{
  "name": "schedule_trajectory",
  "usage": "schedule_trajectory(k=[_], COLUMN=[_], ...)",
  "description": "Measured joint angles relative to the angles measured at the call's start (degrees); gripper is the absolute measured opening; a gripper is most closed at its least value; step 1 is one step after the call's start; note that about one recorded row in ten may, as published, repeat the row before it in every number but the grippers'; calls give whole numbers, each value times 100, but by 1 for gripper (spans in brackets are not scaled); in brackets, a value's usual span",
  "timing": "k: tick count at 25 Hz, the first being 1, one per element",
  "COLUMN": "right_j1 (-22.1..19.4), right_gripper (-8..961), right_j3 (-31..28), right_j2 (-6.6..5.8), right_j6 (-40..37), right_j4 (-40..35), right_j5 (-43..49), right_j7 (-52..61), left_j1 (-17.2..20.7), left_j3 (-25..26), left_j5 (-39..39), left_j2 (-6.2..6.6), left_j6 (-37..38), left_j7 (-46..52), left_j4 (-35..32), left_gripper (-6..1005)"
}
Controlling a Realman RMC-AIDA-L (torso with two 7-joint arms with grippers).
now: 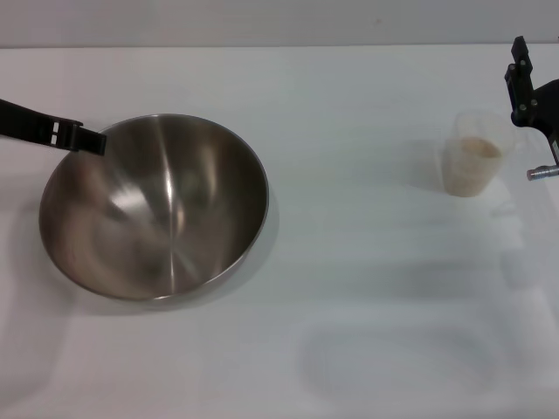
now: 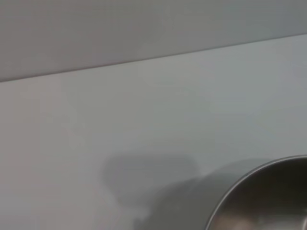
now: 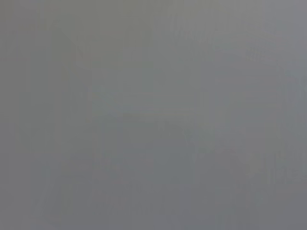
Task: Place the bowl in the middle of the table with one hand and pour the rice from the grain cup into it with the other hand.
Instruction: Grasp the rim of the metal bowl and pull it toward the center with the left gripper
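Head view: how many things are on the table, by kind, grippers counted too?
Bowls: 1, steel bowl
Cups: 1, clear cup holding rice
Grippers: 2, left gripper, right gripper
Total: 4, on the white table

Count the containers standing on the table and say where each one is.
2. The stainless-steel bowl sits on the table's left, the left gripper at its rim. The grain cup of rice stands far right, beside the right gripper.
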State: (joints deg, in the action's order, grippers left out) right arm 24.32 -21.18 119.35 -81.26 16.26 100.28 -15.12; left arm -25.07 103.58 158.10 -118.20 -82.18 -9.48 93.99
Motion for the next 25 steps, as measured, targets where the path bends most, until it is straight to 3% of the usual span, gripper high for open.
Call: schedule_trajectory(k=[25], right_j1=[72], right_gripper=[501], right_j3=[0], right_j2=[3], right_j6=[-23], right_j4=[-9], right_j5=[0], right_j7=[0], left_j1=[-114], left_j3=[-45], left_j5=[-70], left_j2=[-19], left_j6=[261], left_j7=[-45], left_j4=[-875], left_gripper=[735])
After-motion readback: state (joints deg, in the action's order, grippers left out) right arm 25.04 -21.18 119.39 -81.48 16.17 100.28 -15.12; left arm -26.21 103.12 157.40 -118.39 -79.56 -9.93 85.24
